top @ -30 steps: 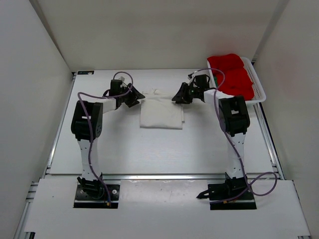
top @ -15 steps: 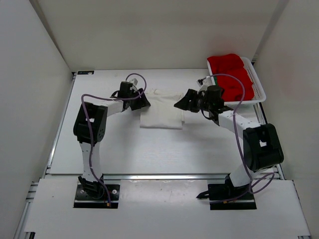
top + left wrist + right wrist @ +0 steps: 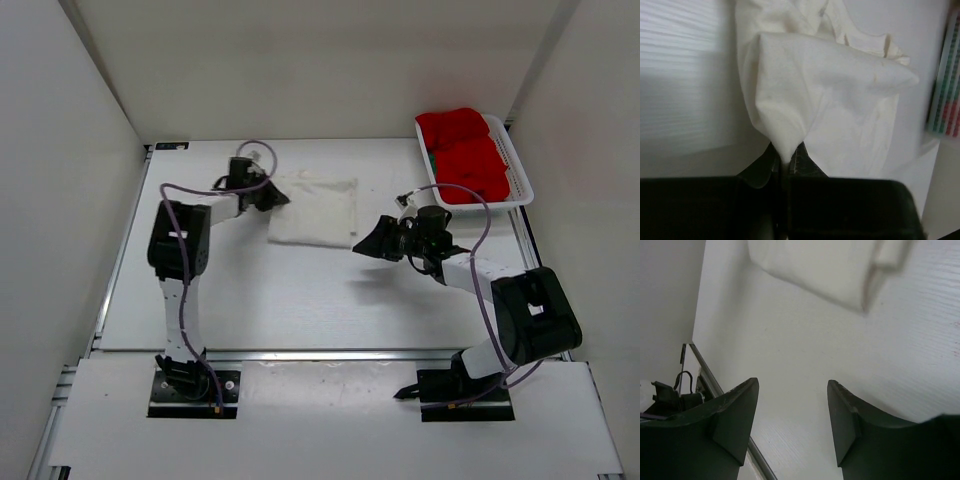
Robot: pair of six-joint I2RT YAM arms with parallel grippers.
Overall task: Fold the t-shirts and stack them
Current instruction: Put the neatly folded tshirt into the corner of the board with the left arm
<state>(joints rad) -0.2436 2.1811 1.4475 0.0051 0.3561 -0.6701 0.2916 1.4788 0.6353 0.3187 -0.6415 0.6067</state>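
Observation:
The cream-white t-shirt (image 3: 315,210) lies folded at the back middle of the table. My left gripper (image 3: 280,198) is at its left edge, shut on a pinch of the cloth (image 3: 805,90), which rises in a peak from the jaws (image 3: 786,157). My right gripper (image 3: 362,245) hovers to the right of and nearer than the shirt, open, with only bare table between its fingers (image 3: 792,385); the shirt's edge (image 3: 815,270) shows blurred at the top of that view. A bright red t-shirt (image 3: 465,150) fills the white mesh basket (image 3: 518,170), and a sliver of green (image 3: 432,160) shows at its left.
The basket stands at the back right corner, close to the right wall. White walls enclose the table on three sides. A metal rail (image 3: 320,353) runs across the near edge in front of both arm bases.
The left gripper closed on the shirt's left edge and pulled it left and back. The right gripper let go, opened and drew back toward the near right.

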